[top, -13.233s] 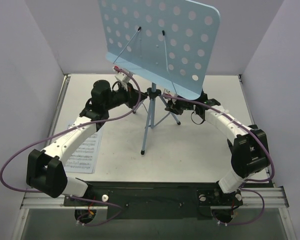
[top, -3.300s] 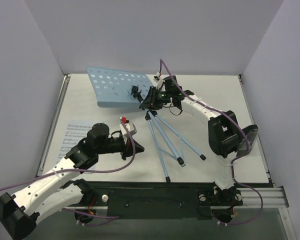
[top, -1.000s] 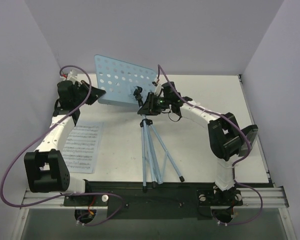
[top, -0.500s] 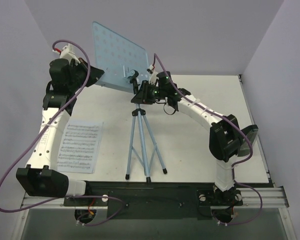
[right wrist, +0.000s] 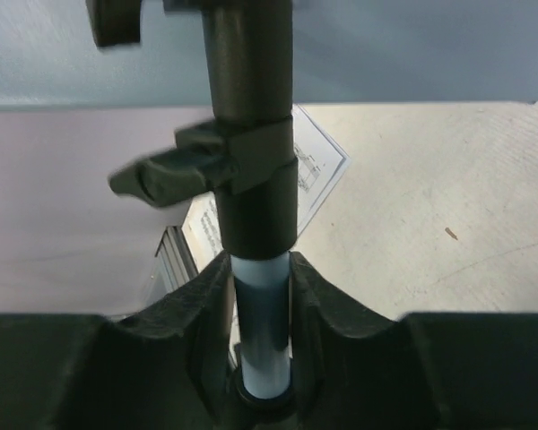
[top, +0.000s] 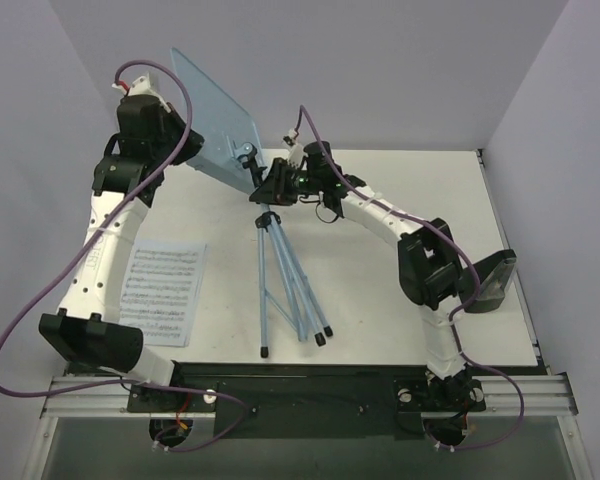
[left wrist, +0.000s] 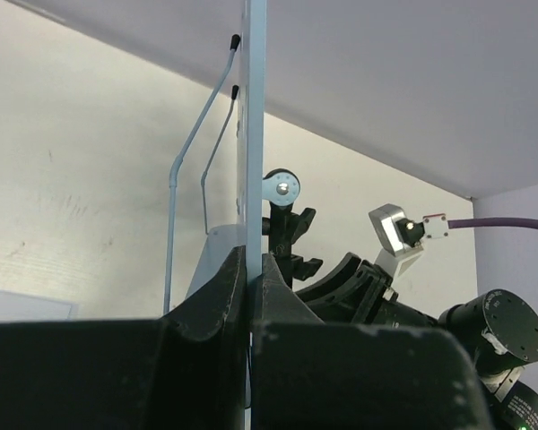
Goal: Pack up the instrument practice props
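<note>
The light-blue hole-punched music stand is held up between both arms. Its plate (top: 218, 118) tilts steeply, and the left wrist view shows it edge-on (left wrist: 253, 107). My left gripper (top: 187, 148) (left wrist: 254, 269) is shut on the plate's edge. My right gripper (top: 268, 188) (right wrist: 263, 313) is around the stand's light-blue pole (right wrist: 263, 331), just below a black collar (right wrist: 249, 179). The thin tripod legs (top: 285, 285) hang folded close together. One sheet-music page (top: 160, 290) lies flat at the left. The small dark metronome (top: 487, 282) stands at the right, beside my right arm's elbow.
Grey walls enclose the table on the left, back and right. The metal rail (top: 300, 390) with the arm bases runs along the near edge. Purple cables (top: 40, 300) loop off both arms. Two wire page holders (left wrist: 184, 152) stick out from the plate.
Both arms have raised the stand and swung it left. The plate has turned sideways. The legs have drawn closer together, with their feet now near the front middle.
</note>
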You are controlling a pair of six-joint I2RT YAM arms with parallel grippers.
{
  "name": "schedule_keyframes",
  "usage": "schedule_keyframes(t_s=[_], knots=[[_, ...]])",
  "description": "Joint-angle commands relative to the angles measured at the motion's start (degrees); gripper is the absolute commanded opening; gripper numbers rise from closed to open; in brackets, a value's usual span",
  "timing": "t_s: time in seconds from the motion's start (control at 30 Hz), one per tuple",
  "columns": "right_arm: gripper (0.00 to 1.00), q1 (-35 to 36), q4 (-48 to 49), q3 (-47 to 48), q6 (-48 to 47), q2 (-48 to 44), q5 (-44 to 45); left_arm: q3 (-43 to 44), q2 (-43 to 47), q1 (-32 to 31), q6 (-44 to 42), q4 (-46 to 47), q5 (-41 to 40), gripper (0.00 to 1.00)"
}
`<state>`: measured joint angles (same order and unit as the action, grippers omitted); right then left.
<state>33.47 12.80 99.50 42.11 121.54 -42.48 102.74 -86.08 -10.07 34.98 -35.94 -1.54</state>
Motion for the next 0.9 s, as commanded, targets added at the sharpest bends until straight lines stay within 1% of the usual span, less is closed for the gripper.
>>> schedule_keyframes(t_s=[0.0,0.03,0.07,0.1,0.13,0.2,0.27,0.33,0.4,0.43,0.47,0.5,0.57,0.7,0.8,0.87], knots=[[0.42,-0.3,5.9,1.9,2.4,-3.1,1.1,4.9,4.3,-2.0,9.0,6.0,6.3,0.00],[0.50,-0.5,5.1,1.9,1.8,-3.2,1.8,3.6,4.5,-2.0,9.2,6.9,6.4,0.00],[0.61,-0.9,3.0,2.3,1.0,-3.7,2.1,1.3,5.5,-1.9,10.0,7.5,6.2,0.00],[0.65,-1.2,1.7,2.4,-0.1,-3.8,2.8,-0.3,5.9,-1.9,10.6,8.8,5.9,0.00],[0.72,-1.6,0.0,2.7,-0.6,-4.0,3.1,-2.8,6.6,-1.9,11.3,9.2,5.8,0.00],[0.78,-1.8,-1.8,2.4,-2.0,-4.7,3.5,-6.3,7.8,-1.9,12.0,11.0,5.6,0.00],[0.80,-1.8,-3.0,1.3,-3.5,-5.5,3.9,-9.2,8.2,-1.9,12.9,12.3,5.3,0.00],[0.81,-1.4,-6.3,0.4,-6.4,-6.6,5.6,-10.8,8.3,-1.9,13.1,12.8,5.1,0.00],[0.88,-1.2,-8.9,-0.4,-8.3,-7.9,8.2,-10.6,8.4,-1.9,13.4,11.7,3.4,0.00],[0.92,-1.3,-11.9,-0.3,-10.5,-8.3,10.1,-10.5,8.6,-1.7,13.3,11.1,2.6,0.00],[0.94,-1.0,-14.4,0.0,-11.8,-9.6,12.4,-10.0,8.7,-1.4,13.1,10.9,2.2,0.00],[1.00,-0.9,-16.7,0.1,-13.1,-10.0,13.3,-9.8,8.7,-1.1,13.0,10.5,2.1,0.00],[1.00,-0.6,-19.2,-0.4,-14.9,-12.0,14.2,-9.2,9.2,-0.3,13.4,10.0,2.1,0.00],[1.00,2.1,-23.8,-2.5,-18.8,-17.2,18.8,-7.6,9.8,0.4,14.0,10.4,2.1,0.00],[1.00,3.9,-27.0,-2.6,-21.9,-17.7,20.1,-5.8,9.7,0.1,14.6,10.5,2.2,0.00],[0.97,4.9,-28.0,-3.4,-22.2,-17.4,21.1,-4.9,9.6,-0.3,14.8,10.5,2.1,0.00]])
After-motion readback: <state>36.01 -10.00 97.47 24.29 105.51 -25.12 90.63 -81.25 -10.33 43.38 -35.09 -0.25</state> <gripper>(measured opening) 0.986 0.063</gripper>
